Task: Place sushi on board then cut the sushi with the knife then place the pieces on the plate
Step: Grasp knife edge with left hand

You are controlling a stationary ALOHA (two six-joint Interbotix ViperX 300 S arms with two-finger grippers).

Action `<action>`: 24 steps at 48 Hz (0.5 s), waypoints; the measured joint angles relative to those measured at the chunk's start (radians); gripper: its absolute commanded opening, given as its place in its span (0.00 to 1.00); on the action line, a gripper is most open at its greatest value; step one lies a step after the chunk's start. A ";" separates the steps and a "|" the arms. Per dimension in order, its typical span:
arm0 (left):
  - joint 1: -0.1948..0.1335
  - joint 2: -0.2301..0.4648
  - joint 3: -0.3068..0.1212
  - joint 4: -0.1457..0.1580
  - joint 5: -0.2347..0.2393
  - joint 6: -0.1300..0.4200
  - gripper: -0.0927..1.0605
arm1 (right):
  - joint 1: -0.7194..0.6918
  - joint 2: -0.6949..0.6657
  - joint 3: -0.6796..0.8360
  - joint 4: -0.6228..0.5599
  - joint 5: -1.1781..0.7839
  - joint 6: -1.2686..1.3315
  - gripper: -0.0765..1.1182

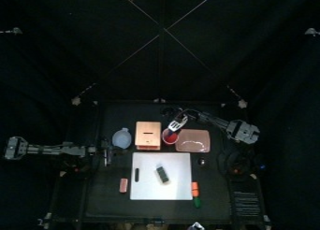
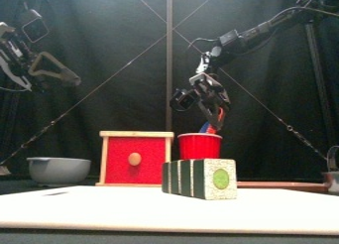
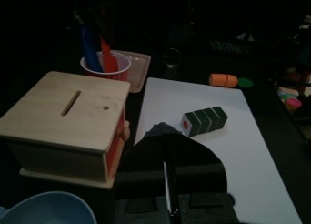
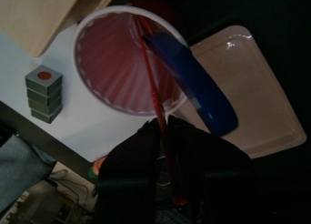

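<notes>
One step done: sushi roll [image 2: 201, 179] sits on white cutting board [image 2: 79, 203], near centre. Knife pickup in hand: farther back, right gripper [image 4: 165, 141] pinches red toy knife [image 4: 155, 91] in red cup [image 2: 201, 146]. Next: lift it clear, carry it to the roll. Left gripper [image 3: 165, 146] parked left, jaw shut.

Robot lab booth, not a home. Black curtains [image 1: 75, 47] close in a small black desk [image 1: 100, 201]. Left arm [image 1: 50, 150] and right arm [image 1: 219, 124] reach over it. Props are playthings: sushi roll [image 2: 200, 179], red toy knife [image 4: 159, 137], white cutting board [image 1: 163, 192].
</notes>
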 measured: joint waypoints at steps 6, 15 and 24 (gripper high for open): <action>0.000 0.000 0.000 0.000 0.000 0.002 0.06 | 0.002 0.000 -0.002 0.005 0.002 0.000 0.50; 0.000 0.000 0.000 0.000 0.002 0.002 0.06 | 0.002 0.000 -0.002 0.011 0.008 0.002 0.50; 0.000 0.000 0.000 0.002 0.000 0.000 0.06 | 0.005 0.000 -0.011 0.011 0.032 0.003 0.50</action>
